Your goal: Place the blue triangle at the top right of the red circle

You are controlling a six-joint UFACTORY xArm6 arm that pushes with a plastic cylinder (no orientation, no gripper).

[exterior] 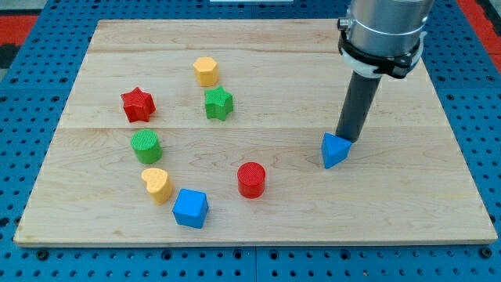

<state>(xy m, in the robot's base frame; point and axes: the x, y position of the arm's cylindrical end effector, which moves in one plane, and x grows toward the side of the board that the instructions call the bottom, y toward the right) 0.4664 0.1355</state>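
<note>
The blue triangle [335,150] lies on the wooden board, right of centre. The red circle [251,179] stands to its lower left, about a hundred pixels away. My tip [345,139] rests at the triangle's upper right edge, touching or nearly touching it. The dark rod rises from there to the grey arm at the view's top right.
A blue cube [190,207], yellow heart [156,185], green circle [146,146], red star [137,104], green star [219,103] and yellow hexagon [206,70] curve around the board's left half. The wooden board [407,204] sits on a blue perforated table.
</note>
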